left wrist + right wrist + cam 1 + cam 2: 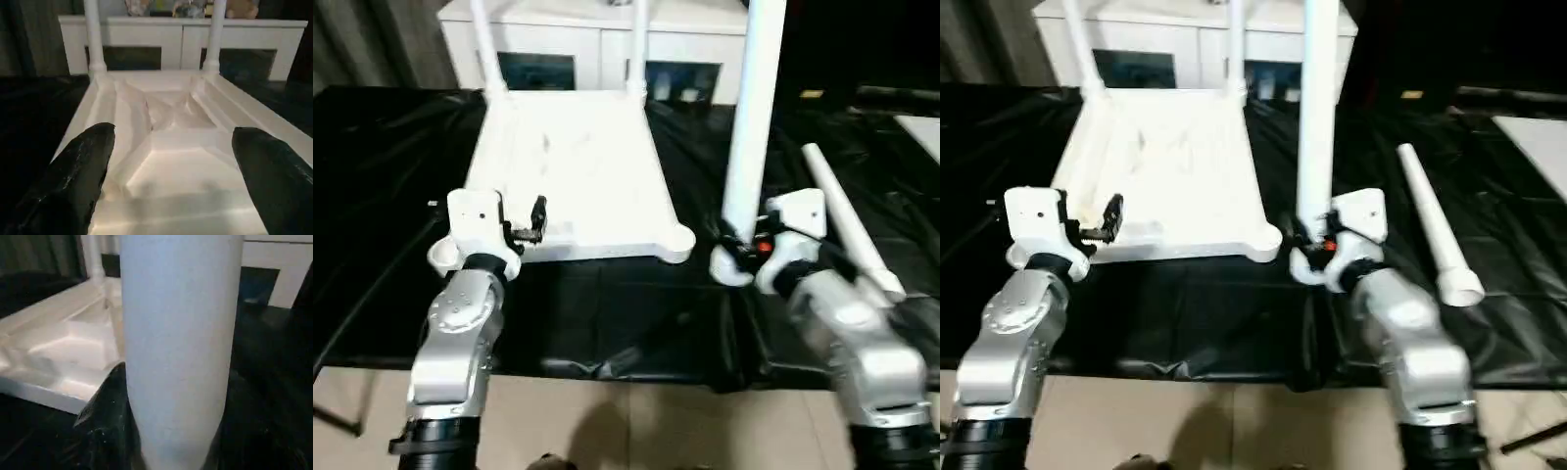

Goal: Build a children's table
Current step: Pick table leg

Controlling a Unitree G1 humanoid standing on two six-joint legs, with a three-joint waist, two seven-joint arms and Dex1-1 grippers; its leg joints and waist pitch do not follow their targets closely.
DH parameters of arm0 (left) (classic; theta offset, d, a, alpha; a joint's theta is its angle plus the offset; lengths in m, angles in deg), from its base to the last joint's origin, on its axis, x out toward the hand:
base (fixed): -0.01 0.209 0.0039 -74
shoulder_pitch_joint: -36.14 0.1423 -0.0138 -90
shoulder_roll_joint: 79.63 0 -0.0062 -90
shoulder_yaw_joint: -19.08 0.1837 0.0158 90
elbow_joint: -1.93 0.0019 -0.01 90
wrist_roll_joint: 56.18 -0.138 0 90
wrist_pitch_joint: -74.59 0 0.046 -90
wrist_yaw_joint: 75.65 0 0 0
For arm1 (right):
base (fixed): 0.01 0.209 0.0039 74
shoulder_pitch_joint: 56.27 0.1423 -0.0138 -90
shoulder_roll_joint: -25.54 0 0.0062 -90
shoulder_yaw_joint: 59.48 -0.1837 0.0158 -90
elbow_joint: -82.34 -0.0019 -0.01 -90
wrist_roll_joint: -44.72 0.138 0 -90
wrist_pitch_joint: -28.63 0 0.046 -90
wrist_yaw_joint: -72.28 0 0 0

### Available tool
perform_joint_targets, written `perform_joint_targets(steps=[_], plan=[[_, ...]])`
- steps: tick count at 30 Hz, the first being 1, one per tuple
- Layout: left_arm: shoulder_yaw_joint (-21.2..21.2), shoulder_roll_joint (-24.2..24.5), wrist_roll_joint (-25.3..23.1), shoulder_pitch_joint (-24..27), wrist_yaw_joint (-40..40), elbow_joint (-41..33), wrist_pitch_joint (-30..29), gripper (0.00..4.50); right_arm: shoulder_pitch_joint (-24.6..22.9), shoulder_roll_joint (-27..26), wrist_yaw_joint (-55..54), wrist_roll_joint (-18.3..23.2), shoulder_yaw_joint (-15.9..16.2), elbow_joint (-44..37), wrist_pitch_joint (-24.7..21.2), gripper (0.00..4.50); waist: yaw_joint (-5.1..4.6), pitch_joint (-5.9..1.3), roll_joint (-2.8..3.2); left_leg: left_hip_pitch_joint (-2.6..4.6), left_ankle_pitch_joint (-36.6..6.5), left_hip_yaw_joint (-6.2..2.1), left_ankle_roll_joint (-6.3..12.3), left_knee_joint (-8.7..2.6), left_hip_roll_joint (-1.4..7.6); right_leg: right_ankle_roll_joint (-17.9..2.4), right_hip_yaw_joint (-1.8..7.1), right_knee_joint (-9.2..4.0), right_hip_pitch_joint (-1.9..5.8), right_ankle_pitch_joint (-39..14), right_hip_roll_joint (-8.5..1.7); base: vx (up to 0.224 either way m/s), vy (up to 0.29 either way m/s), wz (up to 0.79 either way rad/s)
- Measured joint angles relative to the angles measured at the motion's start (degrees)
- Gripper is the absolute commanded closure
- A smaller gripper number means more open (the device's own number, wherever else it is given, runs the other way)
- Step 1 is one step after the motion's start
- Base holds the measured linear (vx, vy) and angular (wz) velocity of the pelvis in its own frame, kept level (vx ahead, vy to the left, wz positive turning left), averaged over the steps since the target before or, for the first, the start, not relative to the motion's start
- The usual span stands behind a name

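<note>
Nearest me, my two silver forearms reach over the edge of a bench draped in black plastic sheeting (pixel 636 333). My left gripper (pixel 524 230) sits at the near left corner of the upturned white plastic rectangular tabletop (pixel 573 171), its jaws wide apart and holding nothing. From the left wrist I look between its black fingers (pixel 73 181) into the ribbed hollow underside, which holds nothing loose.

My right gripper (pixel 744 245) has its jaws clamped on a long tapered white tube leg (pixel 749 127), held upright just beside the tabletop's near right round corner socket (pixel 677 240). The leg's flared end sits low by the jaws; I cannot tell whether it touches the sheeting. Its top is cut off by the frame. From the right wrist, that leg blocks most of what lies behind.

Further right, a second loose white tube leg (pixel 847 220) lies on the sheeting, partly hidden by my right forearm.

At the far corners, two white legs (pixel 484 49) already stand in their sockets, tops cut off. Behind is a white cabinet with dark glass doors (pixel 597 54).
</note>
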Motion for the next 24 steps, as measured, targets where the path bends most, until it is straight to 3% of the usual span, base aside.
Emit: perform_joint_targets(steps=[1, 3, 4, 5, 8, 13, 16, 19, 24], plan=[[0.0, -0.3, 0.0, -1.3, 0.2, 0.9, 0.0, 0.19, -0.2, -0.5, 1.3, 1.4, 0.0, -0.1, 0.0, 2.64, -0.09, -0.01, -0.02, 0.07, 0.2, 0.00, -0.29, -0.05, 0.52, -0.9, -0.46, 0.72, 0.07, -0.3, 0.12, -0.014, -0.088, 0.11], [0.2, -0.7, 0.0, -3.2, 0.0, 1.4, -0.1, 0.19, -0.3, -1.0, 3.2, 3.4, 0.4, -0.7, -0.2, 2.64, -0.16, -0.23, -0.60, 0.17, 0.3, 0.14, -0.74, -0.17, 1.15, -0.5, -0.51, 1.60, -0.03, -0.7, 0.44, -0.009, -0.138, 0.06], [1.0, -0.8, -0.1, -4.3, -0.6, 2.4, -0.2, 0.19, -0.2, -0.7, 3.9, 3.6, 0.5, -0.8, -0.4, 2.64, -0.05, -0.24, -0.68, 0.05, -0.2, 0.31, -1.16, -0.37, 0.76, -0.5, -0.54, 1.69, -0.39, -0.7, 0.57, -0.012, -0.141, 0.00], [2.4, -0.7, 0.1, -6.6, -2.5, 4.0, -1.3, 0.19, -0.2, 0.3, 4.5, 3.5, 0.7, -0.8, -0.5, 2.64, 0.88, -0.22, -0.91, -0.37, -0.5, -0.10, -0.71, -0.41, 0.18, -0.2, -0.37, 1.93, -1.10, -0.9, 0.52, -0.036, -0.124, -0.06], [7.4, 0.1, 1.5, -12.4, -9.5, 6.8, -4.3, 0.19, 0.5, 1.6, 6.0, 2.7, 2.2, 0.3, -0.1, 2.64, 1.80, -0.35, -0.70, -1.03, -0.1, -0.50, -1.36, -1.04, 0.00, -0.3, -0.61, 2.26, -2.34, -0.9, 0.67, -0.027, -0.078, -0.06], [11.8, 0.3, 5.8, -16.9, -20.0, 5.7, -7.0, 0.19, 1.8, 1.1, 6.8, 0.1, 6.0, 4.0, 0.8, 2.64, 1.53, -0.36, -0.67, -0.79, 0.8, -1.09, -2.34, -0.39, 0.24, -0.5, -1.20, 1.85, -2.00, -0.6, 0.42, 0.000, 0.000, 0.00], [13.0, 1.3, 5.7, -19.4, -22.8, 6.6, -7.5, 0.19, 3.0, 1.8, 7.8, -0.1, 6.7, 4.8, 1.0, 2.64, 1.54, -0.35, -0.69, -0.89, 0.8, -0.97, -2.10, -0.31, 0.14, -0.4, -0.87, 1.03, -1.74, 0.1, 0.39, 0.024, 0.053, 0.01], [13.1, 1.8, 6.0, -21.8, -25.5, 7.9, -7.7, 0.19, 3.5, 2.1, 7.8, -0.9, 6.8, 4.9, 1.9, 2.64, 1.74, -0.35, -0.71, -0.86, 0.6, -0.44, -1.85, -0.22, 0.08, -0.6, -0.21, 1.05, -1.72, 0.4, 0.40, 0.000, 0.000, 0.00], [12.6, 1.8, 11.4, -22.0, -30.0, 5.4, -10.4, 0.19, 3.8, 2.2, 8.4, -1.6, 6.9, 5.1, 3.7, 2.64, 1.79, -0.35, -0.71, -0.86, 0.4, -0.14, -1.50, -0.13, 0.10, -0.5, -0.02, 1.03, -1.75, 0.3, 0.39, 0.000, 0.000, 0.00]])
